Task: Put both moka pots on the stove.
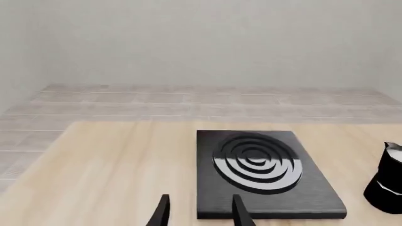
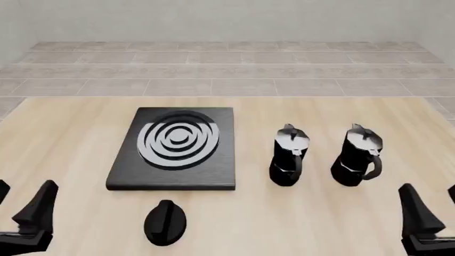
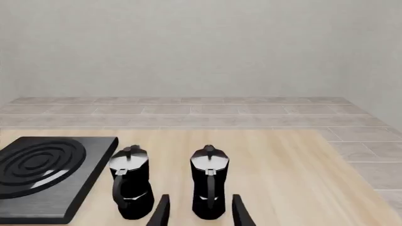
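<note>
Two moka pots stand upright on the pale wooden surface (image 2: 64,133), side by side and apart, well to the 3 o'clock side of the stove (image 2: 174,149). The nearer moka pot (image 2: 289,156) sits just off the stove's 3 o'clock edge; the farther moka pot (image 2: 356,157) stands beyond it at 3 o'clock, and both turn their black handles toward my side of the surface. The stove lies flat at about 11 o'clock from centre, its silver-grey ring burner (image 2: 178,138) bare. A black oval knob (image 2: 165,222) rests on the surface at the stove's 6 o'clock, clear of the slab.

My left fingers (image 2: 21,213) hover at the 8 o'clock corner, spread apart and holding nothing; the left wrist view looks between them onto the stove's near edge. My right fingers (image 2: 430,213) hang at the 4 o'clock corner, likewise parted and empty. The right wrist view frames both pots straight ahead, the farther one lined up between the two finger tips. Neither pot touches the stove or my fingers.
</note>
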{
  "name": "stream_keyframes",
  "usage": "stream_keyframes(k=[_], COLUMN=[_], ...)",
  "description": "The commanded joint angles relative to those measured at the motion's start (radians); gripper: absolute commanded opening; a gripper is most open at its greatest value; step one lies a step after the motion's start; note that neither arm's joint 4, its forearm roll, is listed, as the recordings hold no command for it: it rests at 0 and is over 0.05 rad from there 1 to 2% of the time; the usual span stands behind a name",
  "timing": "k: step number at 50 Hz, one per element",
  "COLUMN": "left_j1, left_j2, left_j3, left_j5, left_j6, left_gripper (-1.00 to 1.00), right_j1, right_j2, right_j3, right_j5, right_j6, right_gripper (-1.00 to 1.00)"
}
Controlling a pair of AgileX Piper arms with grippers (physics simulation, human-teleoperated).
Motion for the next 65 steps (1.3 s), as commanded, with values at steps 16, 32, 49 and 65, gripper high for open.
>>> stream_keyframes(k=[16,32,49,65], left_j1=[0.031,0.038,0.044,0.048], left_j2=[-0.052,-0.054,-0.056,-0.056], left_j3=[0.05,0.052,0.051,0.048], left_j5=[-0.051,-0.053,-0.055,-0.054], left_j6=[0.016,0.012,0.011,0.008], left_gripper=[1.0,1.0,1.0,1.0], right_j1=[0.007,0.061,0.135,0.198], right_j2=[0.0,0.011,0.392,0.635], right_j3=[-0.04,-0.168,-0.416,-0.654], right_j5=[0.025,0.177,0.266,0.415], right_j6=[0.008,-0.008,0.056,0.094], right_gripper=[1.0,1.0,1.0,1.0])
